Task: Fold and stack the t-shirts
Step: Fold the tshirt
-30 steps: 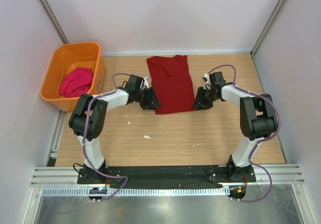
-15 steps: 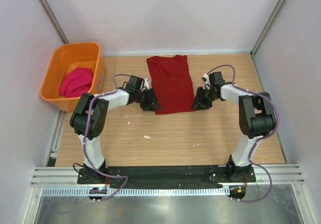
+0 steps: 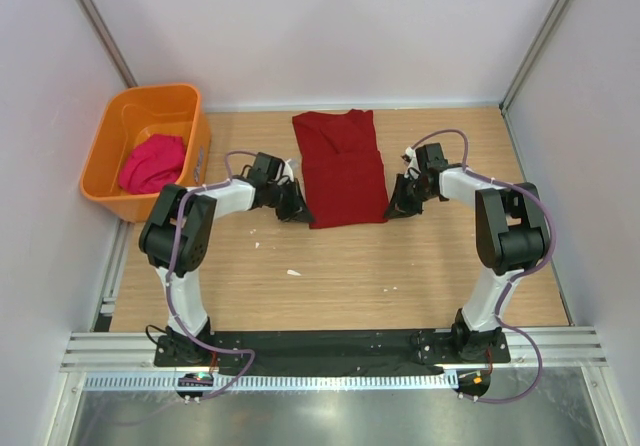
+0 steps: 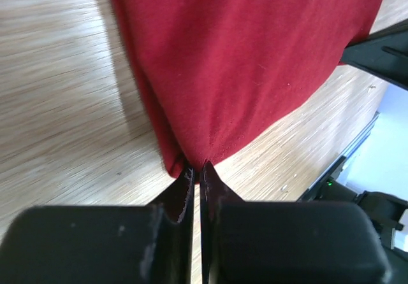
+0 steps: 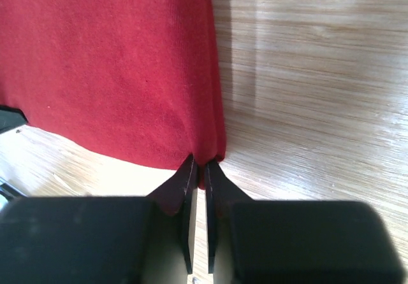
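Altogether we count two t-shirts: the crimson t-shirt [image 3: 343, 166] flat at 12 o'clock, the magenta t-shirt [image 3: 152, 162] bunched in one orange tub [image 3: 108, 136] at 10. Our left gripper [image 3: 296, 206] and right gripper [image 3: 396, 206] each clamp a near crimson corner.

The left arm [image 3: 215, 198] and right arm [image 3: 470, 184] each bend inward and lie low, wrists facing one another, the left pincer [image 3: 297, 207] and right pincer [image 3: 396, 206] with fingers nearly together, each seemingly nipping a near corner of the red t-shirt [image 3: 343, 166].
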`<act>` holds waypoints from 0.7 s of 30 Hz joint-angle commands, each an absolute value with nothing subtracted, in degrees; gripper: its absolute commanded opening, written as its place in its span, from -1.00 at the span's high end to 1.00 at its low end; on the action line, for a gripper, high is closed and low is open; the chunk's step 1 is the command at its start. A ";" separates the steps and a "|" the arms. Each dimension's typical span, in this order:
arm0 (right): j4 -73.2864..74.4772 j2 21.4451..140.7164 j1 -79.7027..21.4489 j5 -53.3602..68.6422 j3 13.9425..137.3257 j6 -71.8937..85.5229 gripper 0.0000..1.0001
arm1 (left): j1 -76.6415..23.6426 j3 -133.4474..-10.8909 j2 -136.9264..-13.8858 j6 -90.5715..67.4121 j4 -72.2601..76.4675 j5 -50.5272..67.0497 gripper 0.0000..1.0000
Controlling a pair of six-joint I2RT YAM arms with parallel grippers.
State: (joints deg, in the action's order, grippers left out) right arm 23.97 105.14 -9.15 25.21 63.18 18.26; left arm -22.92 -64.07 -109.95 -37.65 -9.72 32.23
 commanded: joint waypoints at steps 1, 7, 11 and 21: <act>23.55 104.68 -8.96 24.70 64.16 18.02 0.86 | -21.19 -63.20 -109.69 -38.41 -11.95 33.84 1.00; 27.24 103.80 -8.88 22.07 63.90 18.10 0.98 | -20.04 -64.59 -110.38 -35.69 -21.59 34.36 1.00; 28.13 101.26 -8.88 23.03 60.56 19.42 0.98 | -20.13 -63.63 -110.92 -34.63 -23.20 36.12 1.00; 27.86 89.23 -13.00 24.00 46.08 25.22 0.97 | -21.18 -51.25 -101.10 -34.54 -23.55 38.85 1.00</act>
State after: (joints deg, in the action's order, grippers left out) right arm 26.50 94.83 -11.68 25.78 49.87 22.85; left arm -20.75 -54.52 -106.02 -36.64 -19.22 39.13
